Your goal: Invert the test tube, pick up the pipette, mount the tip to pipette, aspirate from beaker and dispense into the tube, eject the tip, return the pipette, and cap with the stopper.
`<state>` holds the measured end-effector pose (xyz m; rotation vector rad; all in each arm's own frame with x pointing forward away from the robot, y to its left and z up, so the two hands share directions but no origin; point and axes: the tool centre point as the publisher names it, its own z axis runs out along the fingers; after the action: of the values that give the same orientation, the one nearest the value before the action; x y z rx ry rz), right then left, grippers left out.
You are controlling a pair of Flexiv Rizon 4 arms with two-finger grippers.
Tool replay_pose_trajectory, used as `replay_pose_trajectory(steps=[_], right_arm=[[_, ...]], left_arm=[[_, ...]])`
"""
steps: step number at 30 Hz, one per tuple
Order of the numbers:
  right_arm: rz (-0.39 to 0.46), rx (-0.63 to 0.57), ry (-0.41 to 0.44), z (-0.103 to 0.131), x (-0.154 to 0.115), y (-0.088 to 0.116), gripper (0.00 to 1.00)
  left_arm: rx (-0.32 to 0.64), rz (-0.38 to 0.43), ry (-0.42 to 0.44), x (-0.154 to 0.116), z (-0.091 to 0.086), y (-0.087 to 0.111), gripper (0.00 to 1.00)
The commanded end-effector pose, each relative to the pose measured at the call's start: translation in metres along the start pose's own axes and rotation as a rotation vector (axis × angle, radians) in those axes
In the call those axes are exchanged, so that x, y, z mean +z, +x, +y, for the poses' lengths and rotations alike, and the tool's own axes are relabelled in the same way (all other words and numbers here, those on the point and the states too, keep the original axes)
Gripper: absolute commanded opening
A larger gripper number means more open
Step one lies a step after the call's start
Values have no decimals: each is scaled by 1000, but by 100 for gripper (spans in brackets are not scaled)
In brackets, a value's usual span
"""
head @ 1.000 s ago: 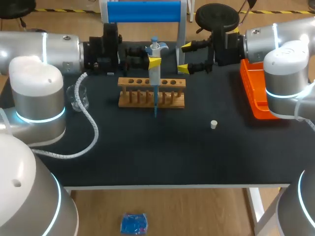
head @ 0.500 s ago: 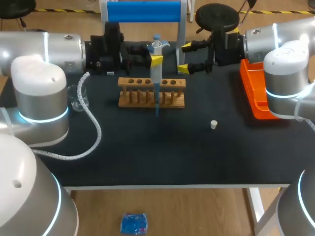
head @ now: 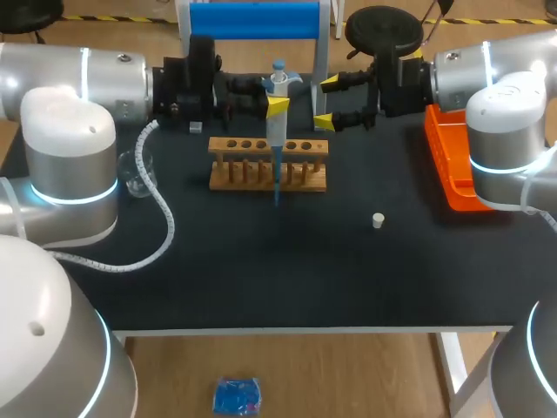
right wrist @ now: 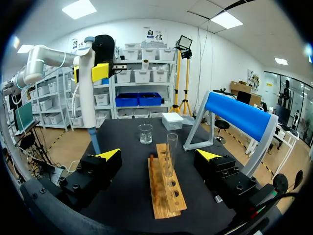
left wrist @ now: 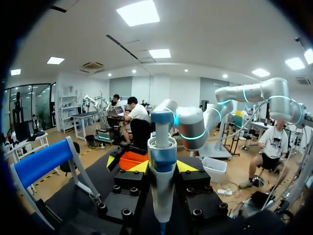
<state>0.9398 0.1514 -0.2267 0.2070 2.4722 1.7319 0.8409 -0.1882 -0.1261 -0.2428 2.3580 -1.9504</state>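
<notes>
Beaker (head: 139, 171) lies left of the rack (head: 268, 164), stopper (head: 378, 220) before it to the right.

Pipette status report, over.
Left gripper shut on pipette, upright, blue tip mounted. Right gripper open, empty. Test tube upright in rack, uncapped; stopper loose on table.

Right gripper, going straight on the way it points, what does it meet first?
Likely the test tube upright in the wooden rack, ahead between the fingers of the right gripper; height is unclear.

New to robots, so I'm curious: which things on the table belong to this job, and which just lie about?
For the job: pipette, test tube, wooden rack, beaker, stopper.
Seemingly just about: orange tray, white box.
</notes>
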Motion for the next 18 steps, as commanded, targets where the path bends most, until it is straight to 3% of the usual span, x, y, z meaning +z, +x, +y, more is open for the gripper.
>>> replay_pose_trajectory(steps=[1, 5, 9, 14, 18], right_arm=[[-1, -1, -1, 0, 0, 0, 100], [-1, -1, -1, 0, 0, 0, 100], [-3, -34, -11, 7, -30, 23, 100], [46, -25, -120, 8, -58, 58, 100], [110, -24, -204, 6, -56, 83, 100]], left_arm=[[-1, 4, -2, 0, -1, -1, 0], [-1, 4, -2, 0, -1, -1, 0], [-1, 4, -2, 0, -1, -1, 0], [-1, 4, -2, 0, -1, -1, 0], [-1, 4, -2, 0, -1, -1, 0]])
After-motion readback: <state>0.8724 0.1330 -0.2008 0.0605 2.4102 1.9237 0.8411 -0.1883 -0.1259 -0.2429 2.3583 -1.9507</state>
